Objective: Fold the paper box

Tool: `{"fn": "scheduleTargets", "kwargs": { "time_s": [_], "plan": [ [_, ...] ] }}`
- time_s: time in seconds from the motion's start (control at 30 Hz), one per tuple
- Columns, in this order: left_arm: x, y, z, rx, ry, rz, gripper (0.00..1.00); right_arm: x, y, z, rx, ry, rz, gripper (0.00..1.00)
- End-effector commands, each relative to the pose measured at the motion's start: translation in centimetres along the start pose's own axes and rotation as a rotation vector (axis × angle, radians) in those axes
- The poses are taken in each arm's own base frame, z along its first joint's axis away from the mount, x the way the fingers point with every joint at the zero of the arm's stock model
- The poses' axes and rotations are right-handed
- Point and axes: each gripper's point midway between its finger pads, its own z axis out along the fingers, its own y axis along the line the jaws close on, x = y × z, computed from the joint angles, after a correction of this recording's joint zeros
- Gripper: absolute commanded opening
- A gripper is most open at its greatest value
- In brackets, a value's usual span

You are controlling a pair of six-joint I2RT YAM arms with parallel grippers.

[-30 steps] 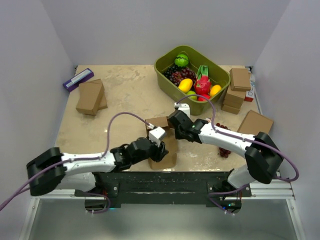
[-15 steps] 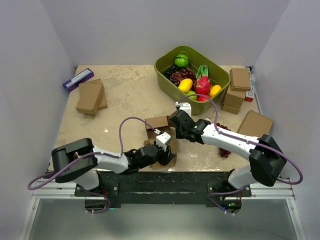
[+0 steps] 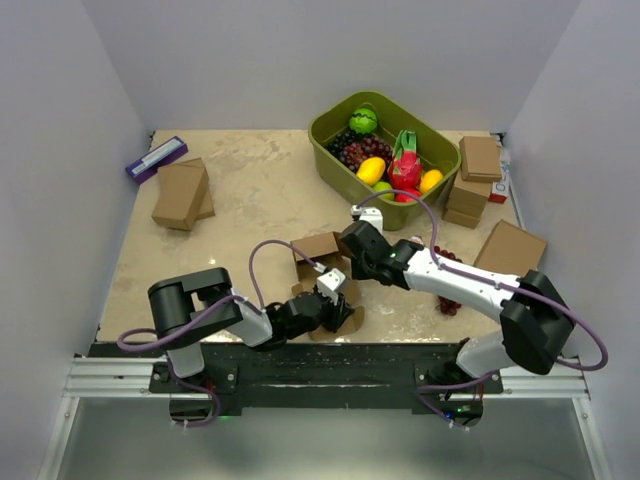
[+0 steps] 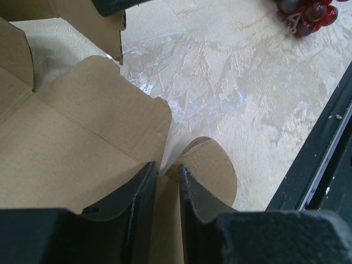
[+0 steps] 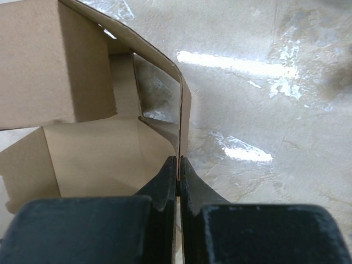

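The paper box [image 3: 318, 248] is a half-folded brown cardboard piece at the near middle of the table, with some walls raised and its flaps spread. My right gripper [image 3: 347, 247] is shut on the thin upright wall of the box [image 5: 82, 148], whose edge is pinched between its fingertips [image 5: 177, 160]. My left gripper [image 3: 335, 298] is low over the near end of the box. Its jaws [image 4: 165, 168] stand a narrow gap apart over a flat panel [image 4: 82, 126] and a rounded flap [image 4: 212, 165], with cardboard showing through the gap.
A green bin [image 3: 440, 150] of fruit stands at the back right. Loose grapes [image 3: 447, 300] lie by the right arm. Ready-made brown boxes are stacked at the right [image 3: 478, 165] and left [image 3: 180, 193]. A flat box [image 3: 510, 245] and a purple item [image 3: 155, 157] lie nearby. The black rail [image 4: 324, 159] marks the near edge.
The left arm has drawn in and its elbow has swung right. Its gripper has slid to the box's near right corner and its jaws have narrowed. The right gripper has held its pinch.
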Motion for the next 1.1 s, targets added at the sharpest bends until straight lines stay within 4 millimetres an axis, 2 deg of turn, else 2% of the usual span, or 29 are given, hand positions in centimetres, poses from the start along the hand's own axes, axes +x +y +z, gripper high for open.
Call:
{"fn": "scheduleTargets", "kwargs": {
  "time_s": [0.0,0.17,0.27,0.4,0.43,0.53,0.67,0.87,1.07],
  "plan": [
    [-0.5,0.1,0.2,0.007,-0.042,-0.025,0.26,-0.4,1.3,-1.2,-0.081,-0.015,0.033,0.00],
    [0.7,0.4,0.6,0.013,-0.004,-0.041,0.21,-0.3,1.1,-1.2,-0.067,-0.013,0.026,0.00],
    [0.6,0.4,0.4,0.014,-0.006,-0.054,0.20,-0.4,0.9,-1.4,-0.054,-0.014,0.017,0.00],
    [-1.4,-0.7,0.5,0.043,-0.043,-0.039,0.20,-0.4,0.8,-1.3,-0.050,-0.016,0.017,0.00],
    [-2.8,-1.3,0.6,0.057,-0.071,-0.039,0.20,-0.3,0.8,-1.3,-0.050,-0.012,0.018,0.00],
    [-4.4,-1.5,0.7,0.051,-0.107,-0.018,0.20,-0.2,0.6,-1.4,-0.050,-0.013,0.021,0.00],
    [-5.1,-1.3,1.2,0.043,-0.120,-0.006,0.21,-0.3,0.7,-1.6,-0.063,-0.023,0.033,0.00],
    [-3.5,-0.1,2.5,0.012,-0.075,-0.017,0.20,-0.2,0.7,-1.6,-0.063,-0.020,0.034,0.00],
    [-0.9,0.6,2.1,0.008,-0.021,-0.054,0.19,-0.4,0.7,-1.9,-0.068,-0.027,0.039,0.00]
  ]
}}
